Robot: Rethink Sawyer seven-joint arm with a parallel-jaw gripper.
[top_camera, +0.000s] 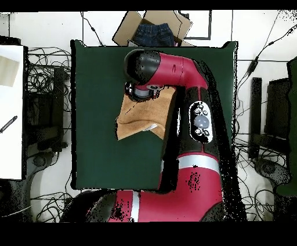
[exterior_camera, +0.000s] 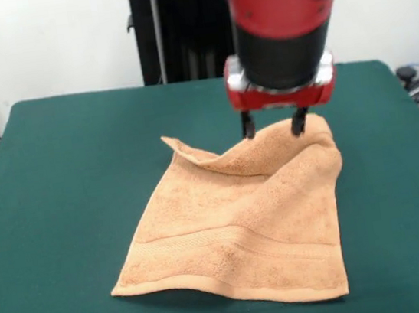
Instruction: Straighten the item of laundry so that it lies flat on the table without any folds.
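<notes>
The peach-orange towel (exterior_camera: 241, 222) lies right of the middle of the dark green table (exterior_camera: 66, 183). Its near part is flat, with the woven band showing. Its far edge is rucked up into a ridge, and the far left corner (exterior_camera: 173, 144) curls up and over. My gripper (exterior_camera: 273, 126) is open, with its two black fingertips (exterior_camera: 248, 127) in the air well above the towel. In the overhead view the towel (top_camera: 145, 120) shows partly under the arm's wrist (top_camera: 144, 87), which hides the fingers.
The black pedestal (exterior_camera: 177, 29) stands behind the far table edge. In the overhead view a cardboard box holding a denim garment (top_camera: 154, 30) sits beyond the table's top edge. Cables and dark equipment (top_camera: 43, 104) lie along both sides, and a white surface (top_camera: 11, 110) is at the left.
</notes>
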